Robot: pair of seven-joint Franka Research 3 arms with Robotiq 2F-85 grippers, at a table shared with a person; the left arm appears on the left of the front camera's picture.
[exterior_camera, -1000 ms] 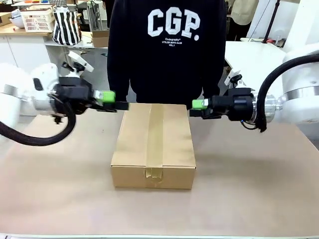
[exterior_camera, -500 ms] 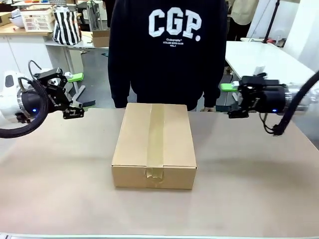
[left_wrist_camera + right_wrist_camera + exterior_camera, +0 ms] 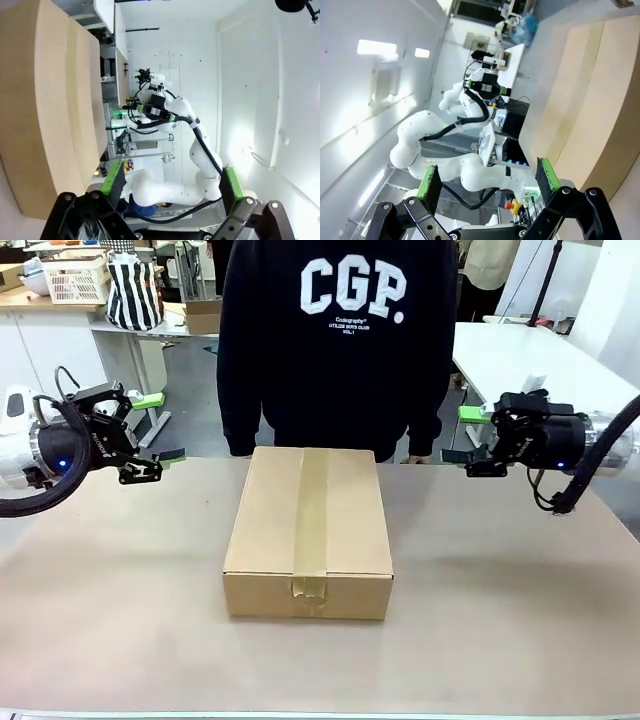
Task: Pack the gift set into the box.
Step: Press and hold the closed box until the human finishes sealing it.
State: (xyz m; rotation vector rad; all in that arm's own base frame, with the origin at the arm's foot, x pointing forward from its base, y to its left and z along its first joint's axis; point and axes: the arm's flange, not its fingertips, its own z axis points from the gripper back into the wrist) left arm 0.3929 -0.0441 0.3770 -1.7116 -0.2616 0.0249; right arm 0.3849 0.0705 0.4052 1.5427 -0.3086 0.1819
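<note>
The box (image 3: 310,525) lies in the middle of the table with its top flaps closed and a strip of tape down the centre seam. The gift set is hidden. My left gripper (image 3: 160,427) hangs open at the left, well clear of the box's far left corner, nothing between its fingers. My right gripper (image 3: 462,435) hangs open at the right, clear of the far right corner. In the left wrist view the open left gripper (image 3: 172,182) points along the box (image 3: 45,100). In the right wrist view the open right gripper (image 3: 487,180) faces the box (image 3: 590,110).
A person in a black sweatshirt (image 3: 335,340) stands right behind the box at the table's far edge. The brown table top (image 3: 500,620) stretches around the box on all sides. Shelves and a white table stand in the background.
Both grippers have drawn outward from the box's far corners, the left one to the left, the right one to the right. The box has not moved.
</note>
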